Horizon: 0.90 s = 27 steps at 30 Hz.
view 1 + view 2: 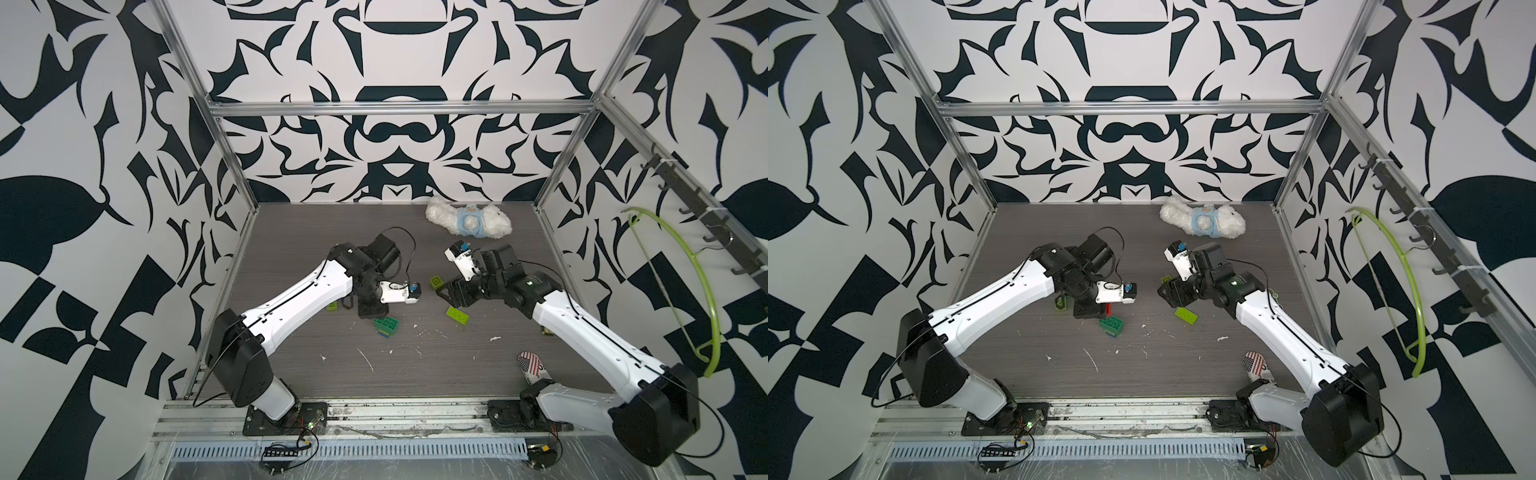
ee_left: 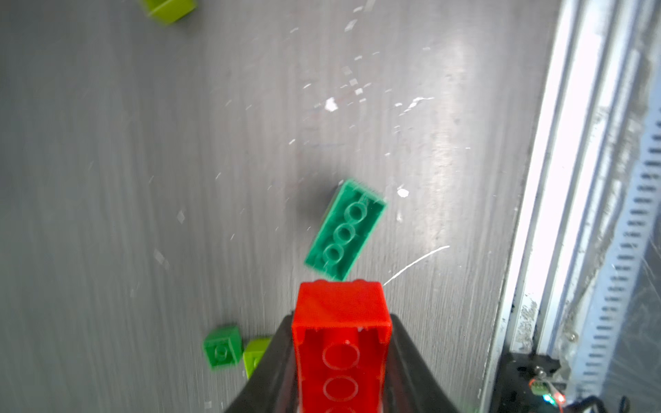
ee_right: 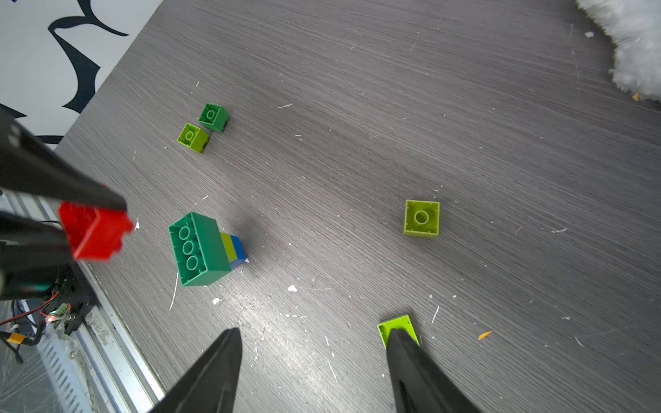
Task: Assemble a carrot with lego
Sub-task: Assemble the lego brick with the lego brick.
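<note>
Left arm slants low, jaws clamping red brick.

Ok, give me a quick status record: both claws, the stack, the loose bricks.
left claw: shut on red brick
right claw: open, empty
stack: dark green brick on lime and blue, hollow side up
loose bricks: lime oblong near right claw; lime square; small dark green brick and small lime brick side by side
</note>
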Available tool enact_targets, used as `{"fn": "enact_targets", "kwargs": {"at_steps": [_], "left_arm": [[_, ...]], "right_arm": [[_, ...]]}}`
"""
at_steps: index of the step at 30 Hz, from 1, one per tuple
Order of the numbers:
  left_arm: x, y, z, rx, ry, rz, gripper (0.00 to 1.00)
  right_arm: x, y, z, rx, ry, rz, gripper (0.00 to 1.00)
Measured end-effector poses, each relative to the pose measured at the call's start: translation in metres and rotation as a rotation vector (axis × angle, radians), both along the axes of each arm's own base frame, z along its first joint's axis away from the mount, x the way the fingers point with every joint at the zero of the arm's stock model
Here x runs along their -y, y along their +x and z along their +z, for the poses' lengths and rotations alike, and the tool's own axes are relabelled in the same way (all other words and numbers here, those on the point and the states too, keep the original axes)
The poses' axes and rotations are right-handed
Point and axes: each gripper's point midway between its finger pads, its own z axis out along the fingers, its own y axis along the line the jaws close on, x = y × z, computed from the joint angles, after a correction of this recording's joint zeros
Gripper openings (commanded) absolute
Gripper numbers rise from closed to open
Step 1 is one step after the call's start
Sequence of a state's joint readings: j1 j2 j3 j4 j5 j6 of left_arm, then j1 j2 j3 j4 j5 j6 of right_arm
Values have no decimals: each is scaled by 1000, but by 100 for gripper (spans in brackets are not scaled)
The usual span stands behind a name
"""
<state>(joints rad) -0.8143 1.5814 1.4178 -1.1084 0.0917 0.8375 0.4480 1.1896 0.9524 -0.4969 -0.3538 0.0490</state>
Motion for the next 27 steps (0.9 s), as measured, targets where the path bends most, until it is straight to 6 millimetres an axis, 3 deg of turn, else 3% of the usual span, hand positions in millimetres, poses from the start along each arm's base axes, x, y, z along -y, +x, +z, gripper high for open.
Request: {"fn": "enact_targets", "kwargs": {"at_steps": [5, 12, 27], "left_arm": [[10, -13, -16, -48, 32, -144, 7], [14, -9, -40, -82, 92, -250, 3], [23, 6, -37, -23, 99, -343, 2]], "right_arm": [[3, 0, -4, -8, -8, -8, 69], [5, 0, -7, -15, -15, -15, 69], [6, -2, -12, -27, -21, -15, 68]]}}
